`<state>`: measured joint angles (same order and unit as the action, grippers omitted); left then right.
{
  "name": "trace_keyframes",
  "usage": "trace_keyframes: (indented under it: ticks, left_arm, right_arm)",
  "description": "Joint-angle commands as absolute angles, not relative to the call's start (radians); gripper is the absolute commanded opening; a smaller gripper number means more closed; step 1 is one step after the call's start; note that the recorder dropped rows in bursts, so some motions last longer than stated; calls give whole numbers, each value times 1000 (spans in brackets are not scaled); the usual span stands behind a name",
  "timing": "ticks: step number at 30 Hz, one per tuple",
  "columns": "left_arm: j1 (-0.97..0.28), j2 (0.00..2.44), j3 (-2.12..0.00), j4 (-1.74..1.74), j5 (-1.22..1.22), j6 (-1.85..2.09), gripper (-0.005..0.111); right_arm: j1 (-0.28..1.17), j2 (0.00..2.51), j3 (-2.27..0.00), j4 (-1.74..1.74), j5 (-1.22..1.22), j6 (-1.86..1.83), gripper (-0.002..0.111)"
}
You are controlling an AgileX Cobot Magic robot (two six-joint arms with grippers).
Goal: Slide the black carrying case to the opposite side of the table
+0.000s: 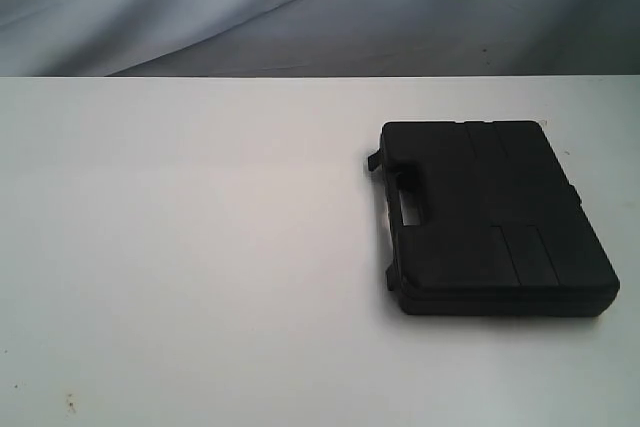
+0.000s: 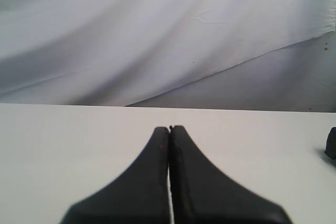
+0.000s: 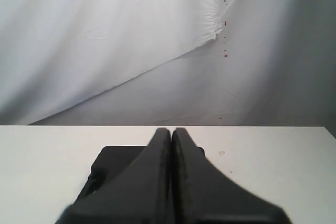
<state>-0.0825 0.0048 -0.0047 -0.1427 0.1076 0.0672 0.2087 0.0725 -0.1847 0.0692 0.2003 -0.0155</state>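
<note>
The black carrying case (image 1: pixel 492 215) lies flat on the right half of the white table (image 1: pixel 200 247), its handle side facing left. Neither arm shows in the exterior view. In the right wrist view my right gripper (image 3: pixel 171 130) is shut with nothing in it, and the case (image 3: pixel 113 161) lies on the table beyond and below its fingers, partly hidden by them. My left gripper (image 2: pixel 169 128) is shut and empty over bare table (image 2: pixel 63 150); only a sliver of the case (image 2: pixel 331 142) shows at that view's edge.
A wrinkled white-grey cloth backdrop (image 1: pixel 300 7) hangs behind the table's far edge (image 1: pixel 300 77). Small specks mark the tabletop near the front left (image 1: pixel 69 403). Red dots speckle the backdrop (image 3: pixel 225 35) in the right wrist view.
</note>
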Motion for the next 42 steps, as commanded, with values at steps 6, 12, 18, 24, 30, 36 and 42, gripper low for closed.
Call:
trace_keyframes:
  ticks: [6, 12, 18, 24, 30, 36, 42]
  left_arm:
    - [-80, 0, 0, -143, 106, 66, 0]
    - [-80, 0, 0, -143, 106, 66, 0]
    - [-80, 0, 0, -143, 106, 66, 0]
    - [-80, 0, 0, -143, 106, 66, 0]
    - [-80, 0, 0, -143, 106, 66, 0]
    - [-80, 0, 0, -143, 106, 66, 0]
    - [-80, 0, 0, -143, 106, 66, 0]
  right_arm:
    - [210, 395, -349, 73, 231, 19, 0]
    - [210, 583, -466, 53, 305, 57, 0]
    - [225, 731, -588, 33, 389, 88, 0]
    - [376, 902, -722, -63, 416, 243, 0]
    - [495, 1091, -834, -149, 430, 386, 0]
    - [595, 1294, -988, -156, 495, 453, 0]
    - [656, 1527, -1199, -149, 632, 471, 0]
